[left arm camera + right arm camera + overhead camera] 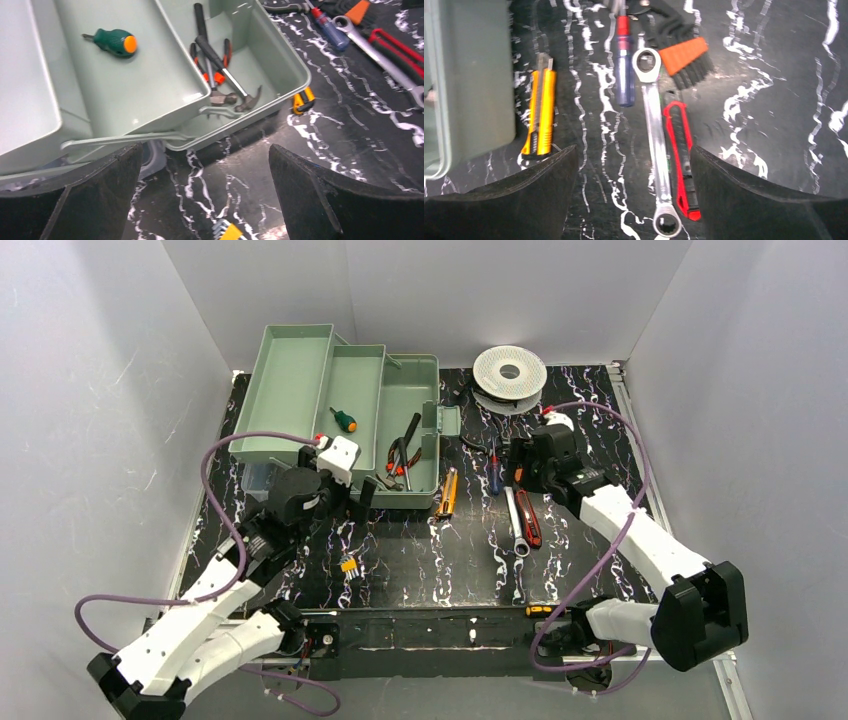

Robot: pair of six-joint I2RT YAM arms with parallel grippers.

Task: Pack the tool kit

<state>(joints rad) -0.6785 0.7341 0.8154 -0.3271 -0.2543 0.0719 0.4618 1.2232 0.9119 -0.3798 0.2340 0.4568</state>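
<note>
Black marble-patterned table (440, 550) with white veins sits inside plain pale walls (100, 390). One pale green toolbox (290, 390) stands open at the back left, its trays fanned out. It holds one green screwdriver (344, 420), red-handled pliers (398, 455) and two hammers (248, 100). Several tools lie loose to its right, including yellow knife (540, 112), blue screwdriver (625, 75), wrench (655, 135), red knife (679, 150) and hex key set (684, 57). One white spool (510, 368) rests at the back. The left gripper (204, 150) hovers spread wide before the toolbox. The right gripper (633, 150) hangs released above the wrench.
</note>
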